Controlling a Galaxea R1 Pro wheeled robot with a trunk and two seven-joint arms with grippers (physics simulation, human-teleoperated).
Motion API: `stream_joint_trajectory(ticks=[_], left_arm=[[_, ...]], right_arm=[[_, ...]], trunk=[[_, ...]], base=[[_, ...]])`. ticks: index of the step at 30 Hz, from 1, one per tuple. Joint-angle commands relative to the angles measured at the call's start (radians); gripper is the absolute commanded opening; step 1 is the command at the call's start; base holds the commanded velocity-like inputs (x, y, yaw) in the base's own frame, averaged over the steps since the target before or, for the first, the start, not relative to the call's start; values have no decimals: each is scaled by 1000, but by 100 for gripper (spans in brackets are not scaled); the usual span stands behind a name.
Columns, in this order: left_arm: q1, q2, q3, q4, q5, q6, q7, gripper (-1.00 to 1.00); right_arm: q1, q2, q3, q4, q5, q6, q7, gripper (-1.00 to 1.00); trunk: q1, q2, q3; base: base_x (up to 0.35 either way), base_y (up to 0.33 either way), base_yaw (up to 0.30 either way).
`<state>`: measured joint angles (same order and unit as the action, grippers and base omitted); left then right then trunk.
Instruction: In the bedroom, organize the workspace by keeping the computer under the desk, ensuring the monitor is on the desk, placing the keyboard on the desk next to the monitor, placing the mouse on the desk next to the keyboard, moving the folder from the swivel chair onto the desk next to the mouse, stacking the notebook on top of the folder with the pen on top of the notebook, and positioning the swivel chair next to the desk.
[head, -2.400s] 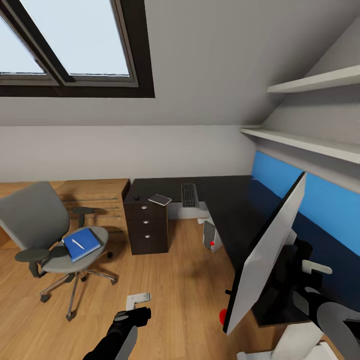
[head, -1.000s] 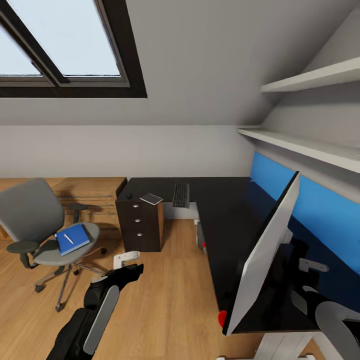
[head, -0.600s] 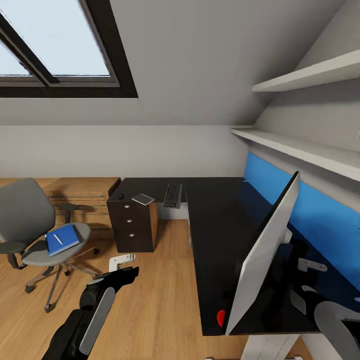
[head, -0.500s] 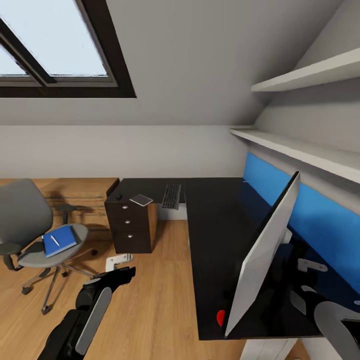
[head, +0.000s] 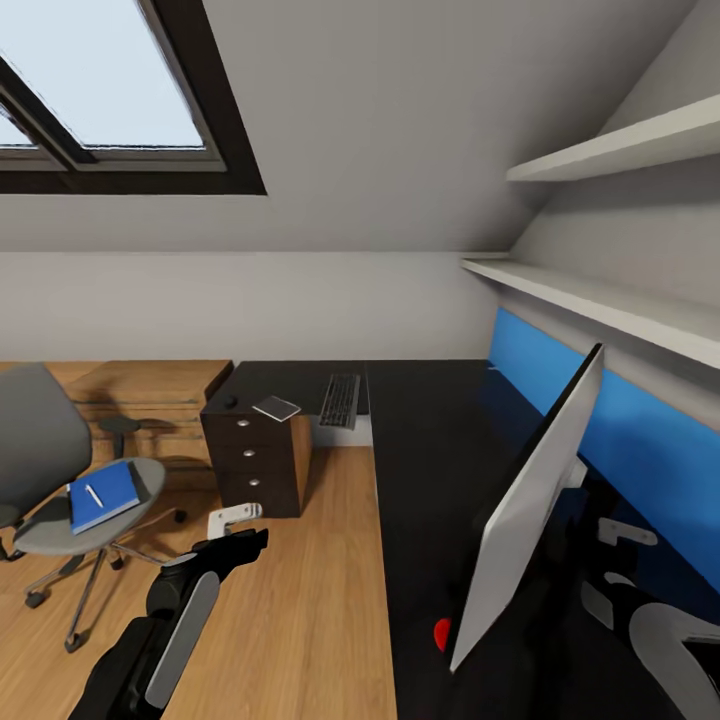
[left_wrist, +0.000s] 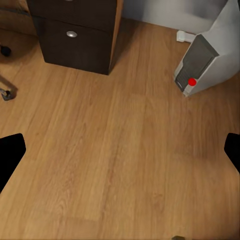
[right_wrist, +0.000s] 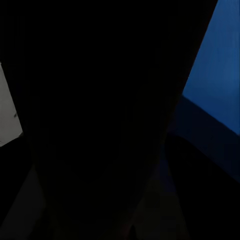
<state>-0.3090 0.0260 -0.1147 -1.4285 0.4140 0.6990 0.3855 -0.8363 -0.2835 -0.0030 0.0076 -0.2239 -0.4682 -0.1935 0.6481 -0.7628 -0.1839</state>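
An attic bedroom with a sloped ceiling, a skylight and a wooden floor holds a long glossy black L-shaped desk (head: 430, 440) along a blue wall panel. The wide black flat-screen monitor (head: 530, 500) stands tilted above the near end of the desk, apparently carried by the right gripper (head: 620, 555) behind it; whether those fingers are clamped on it cannot be told. The flat black keyboard (head: 340, 400), a thin dark grey notebook (head: 276, 407) and a small black mouse (head: 231, 401) lie at the far end, above the drawer unit. The bright blue folder (head: 103, 494), with a thin white pen (head: 94, 495) on it, waits on the grey swivel chair (head: 60, 480). The left gripper (head: 236, 517) hangs over bare floor, fingers apart, empty. The silver-grey computer tower (left_wrist: 205, 57) sits on the floor, seemingly beneath the desk.
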Motion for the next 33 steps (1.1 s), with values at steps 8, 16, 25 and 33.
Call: stream_joint_trajectory(ticks=[8, 16, 25, 33], left_arm=[[-1, 1, 4, -2, 9, 1, 10, 100], [-1, 1, 5, -2, 9, 2, 11, 100], [-1, 1, 5, -3, 9, 2, 12, 100], [-1, 1, 5, -2, 6, 1, 12, 100]], right_arm=[[0, 15, -2, 3, 4, -1, -2, -100], [0, 17, -4, 4, 6, -7, 0, -100], [0, 15, -5, 5, 6, -9, 0, -100], [0, 15, -5, 6, 6, -9, 0, -100]], trunk=[[1, 0, -2], [1, 0, -2], [1, 0, -2], [1, 0, -2]], base=[[154, 0, 0], [19, 0, 0], [0, 0, 0], [40, -135, 0]])
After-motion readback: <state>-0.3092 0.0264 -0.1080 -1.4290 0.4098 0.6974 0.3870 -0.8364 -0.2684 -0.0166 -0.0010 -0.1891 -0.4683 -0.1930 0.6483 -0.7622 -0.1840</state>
